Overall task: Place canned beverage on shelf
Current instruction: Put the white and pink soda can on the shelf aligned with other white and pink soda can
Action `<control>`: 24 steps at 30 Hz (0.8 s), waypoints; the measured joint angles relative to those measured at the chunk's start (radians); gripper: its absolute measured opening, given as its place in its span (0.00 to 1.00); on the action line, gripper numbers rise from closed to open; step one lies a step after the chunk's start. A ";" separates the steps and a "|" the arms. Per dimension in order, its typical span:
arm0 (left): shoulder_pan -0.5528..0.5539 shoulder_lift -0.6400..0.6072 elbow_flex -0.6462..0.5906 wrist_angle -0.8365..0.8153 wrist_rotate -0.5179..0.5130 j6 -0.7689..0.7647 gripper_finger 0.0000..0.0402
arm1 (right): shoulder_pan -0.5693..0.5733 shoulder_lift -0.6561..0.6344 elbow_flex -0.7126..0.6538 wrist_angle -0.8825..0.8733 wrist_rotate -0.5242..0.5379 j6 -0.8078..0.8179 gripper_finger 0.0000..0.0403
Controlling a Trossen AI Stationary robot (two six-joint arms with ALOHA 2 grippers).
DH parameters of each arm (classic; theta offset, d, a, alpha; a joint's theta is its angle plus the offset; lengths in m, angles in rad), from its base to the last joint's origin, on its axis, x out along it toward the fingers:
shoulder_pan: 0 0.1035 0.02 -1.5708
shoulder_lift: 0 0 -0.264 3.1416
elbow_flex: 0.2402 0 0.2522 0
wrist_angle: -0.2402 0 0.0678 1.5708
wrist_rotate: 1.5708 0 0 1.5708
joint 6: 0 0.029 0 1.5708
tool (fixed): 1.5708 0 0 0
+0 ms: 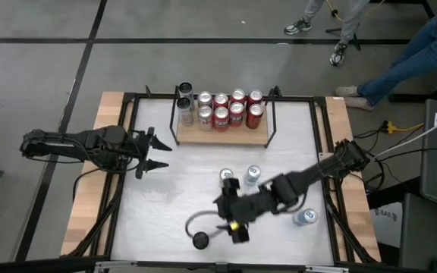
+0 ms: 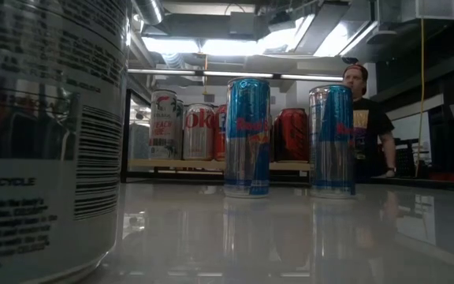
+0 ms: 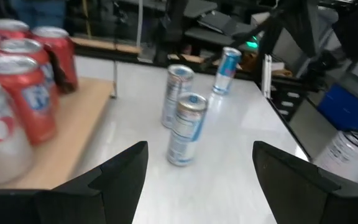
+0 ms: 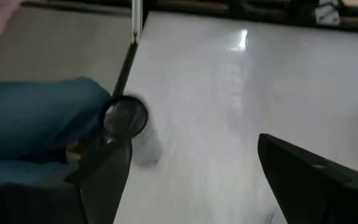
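Three slim blue-and-silver cans stand loose on the counter [image 1: 165, 197], two [image 1: 252, 175] near the shelf's [image 1: 222, 136] front edge, one [image 1: 305, 218] farther off. The right claw [image 1: 230, 221], jaws wide and empty, hovers beyond them from the shelf. Best: straddle the nearest can upright, close gently. The left claw [image 1: 154, 154] moves, open, beside the shelf.

Setting: robotics lab | Evidence: white test table [image 1: 203, 189] on grey taped floor [image 1: 51, 45]; exposed ceiling ducts [image 2: 211, 28]; cables [image 1: 400, 129]; a seated person [image 2: 369, 118] watching.
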 joint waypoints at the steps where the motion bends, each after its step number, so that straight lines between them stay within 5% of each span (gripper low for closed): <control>1: -0.009 0.008 0.000 -0.001 0.003 -0.002 0.71 | 0.017 0.010 -0.001 -0.010 0.019 0.017 0.84; 14: -0.209 0.230 0.001 0.186 -0.022 -0.020 0.71 | 0.102 0.118 0.000 -0.030 0.058 0.209 0.84; 24: -0.401 0.469 0.001 0.372 -0.107 -0.054 0.71 | 0.100 0.163 0.000 0.007 0.025 0.205 0.84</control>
